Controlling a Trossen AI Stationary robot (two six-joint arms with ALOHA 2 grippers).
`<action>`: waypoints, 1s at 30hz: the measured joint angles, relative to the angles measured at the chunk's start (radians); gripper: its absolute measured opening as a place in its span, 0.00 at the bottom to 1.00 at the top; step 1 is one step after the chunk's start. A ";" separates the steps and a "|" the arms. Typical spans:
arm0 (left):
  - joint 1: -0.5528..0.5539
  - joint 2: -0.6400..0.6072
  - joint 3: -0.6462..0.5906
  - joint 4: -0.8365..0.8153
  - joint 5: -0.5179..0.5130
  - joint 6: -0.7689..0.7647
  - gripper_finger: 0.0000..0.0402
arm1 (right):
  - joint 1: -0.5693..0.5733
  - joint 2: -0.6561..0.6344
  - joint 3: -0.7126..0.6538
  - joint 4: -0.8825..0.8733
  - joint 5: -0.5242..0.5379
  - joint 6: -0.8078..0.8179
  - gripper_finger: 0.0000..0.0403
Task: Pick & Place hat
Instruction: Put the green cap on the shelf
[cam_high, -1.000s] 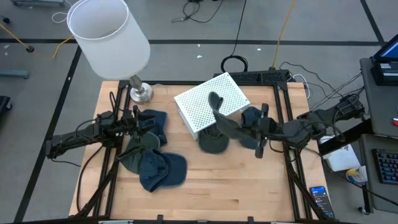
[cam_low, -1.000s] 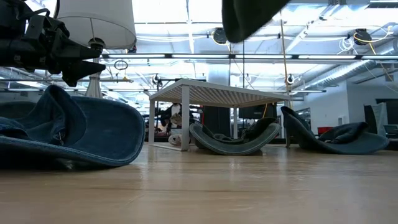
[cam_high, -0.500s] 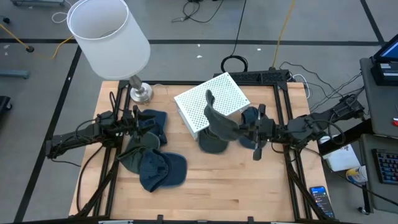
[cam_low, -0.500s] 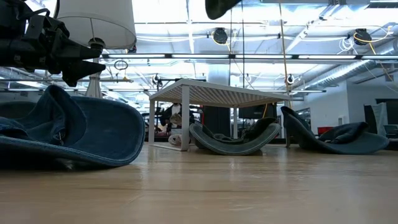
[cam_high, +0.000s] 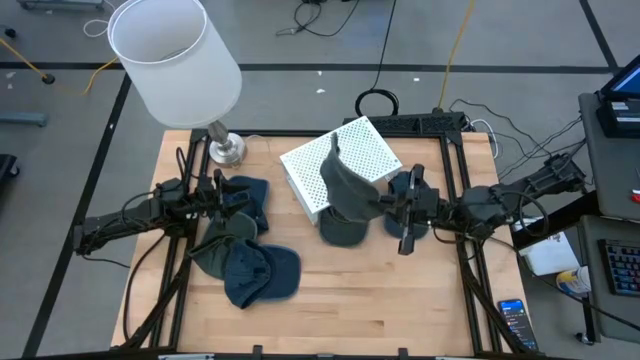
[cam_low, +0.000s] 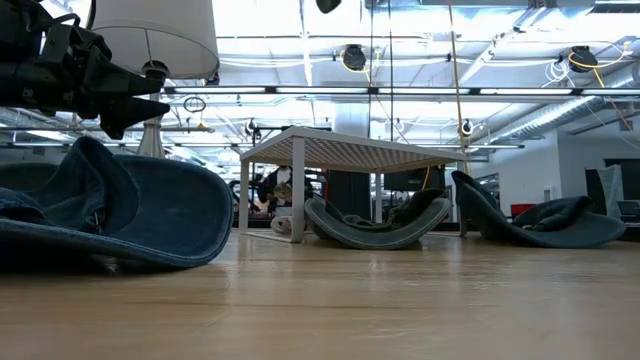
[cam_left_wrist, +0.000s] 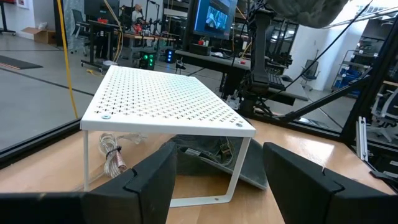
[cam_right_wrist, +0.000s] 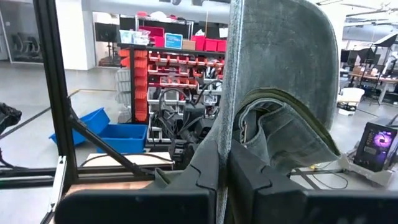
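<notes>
Reaching over the rack (cam_high: 345, 160), right gripper (cam_high: 385, 205) pinches a hat (cam_high: 350, 185).

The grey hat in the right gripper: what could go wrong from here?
1. The right gripper is shut on only an edge of the grey hat, so it could slip out.
2. It hangs over the edge of the white perforated rack, so it may slide onto the hat underneath.

text: none legible | monitor (cam_left_wrist: 214, 15): picture only, possibly too blurred
</notes>
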 joint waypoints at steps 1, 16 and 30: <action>0.000 0.000 0.000 0.000 0.000 0.000 0.60 | 0.000 0.001 0.000 0.007 0.000 0.000 0.02; 0.000 0.006 0.000 0.162 0.095 -0.246 0.60 | 0.000 0.013 0.000 0.105 0.003 0.002 0.02; -0.126 0.117 0.211 0.140 0.126 -0.240 0.60 | -0.076 0.065 0.000 0.294 -0.179 -0.132 0.02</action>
